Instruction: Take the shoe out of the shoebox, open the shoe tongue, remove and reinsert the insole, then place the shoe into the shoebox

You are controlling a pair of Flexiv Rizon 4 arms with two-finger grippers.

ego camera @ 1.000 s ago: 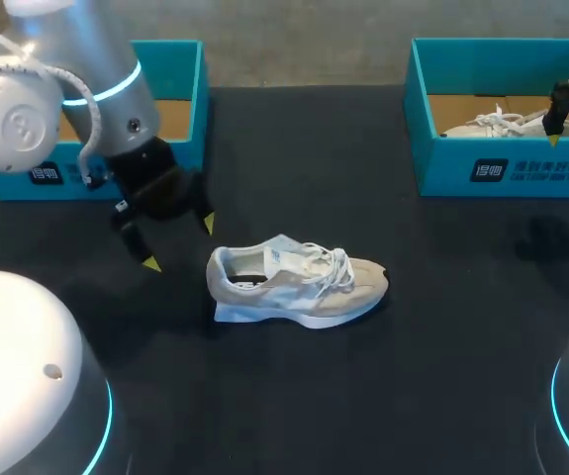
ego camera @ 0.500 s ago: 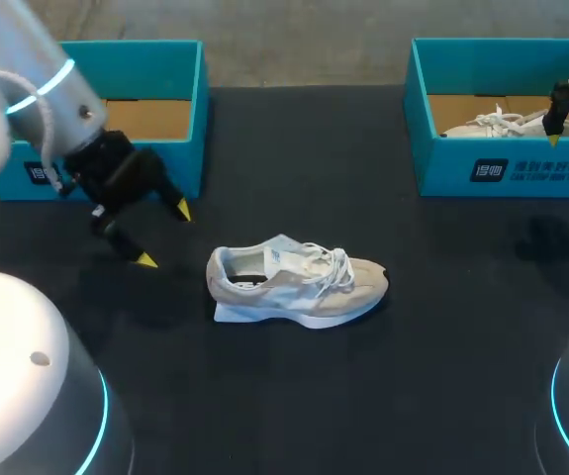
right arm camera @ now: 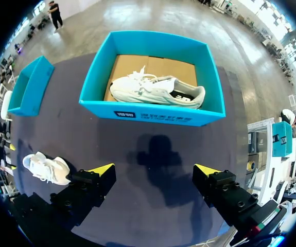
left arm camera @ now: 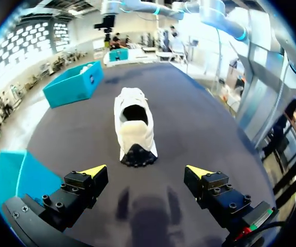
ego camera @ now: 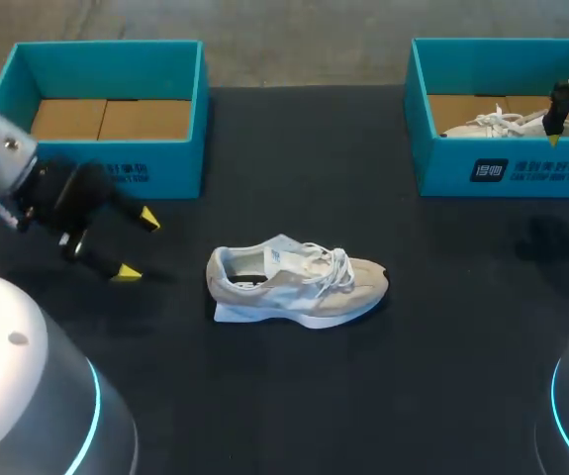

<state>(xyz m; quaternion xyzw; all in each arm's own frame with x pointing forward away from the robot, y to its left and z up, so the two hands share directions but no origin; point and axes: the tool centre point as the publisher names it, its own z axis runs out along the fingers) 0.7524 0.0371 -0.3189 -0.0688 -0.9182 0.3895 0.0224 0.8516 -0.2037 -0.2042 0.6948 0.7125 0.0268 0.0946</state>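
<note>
Two shoes are seen. The first shoe (ego camera: 297, 287) is set on its sole in the middle of the black counter (ego camera: 383, 396), outside both boxes, with its toe turned to the right. It is made of soft beige cloth, with a thick white sole, white laces and a small black patch at the toe tip. Its mouth is seen as a dark oval hole. An insole may be lying in there, but that is hard to make out. The second shoe (right arm camera: 157, 90), pale with white laces like the first, is laid inside the right shoebox (ego camera: 507, 170).

Two shoeboxes are counted. Both are made of bright blue-green card, with straight walls, square corners and open tops. A flat brown cardboard floor is seen in each. The left shoebox (ego camera: 170, 168) is set at the far left of the counter, well apart from the first shoe.

Two grippers are seen, each with two black fingers and pointed yellow tips. The left gripper (ego camera: 137, 245) is held low over the counter, near the heel of the first shoe. Its fingers are spread wide and nothing is gripped. The right gripper (right arm camera: 153, 170) is held high, with the right shoebox ahead of it. Its fingers are also spread wide and nothing is gripped.
</note>
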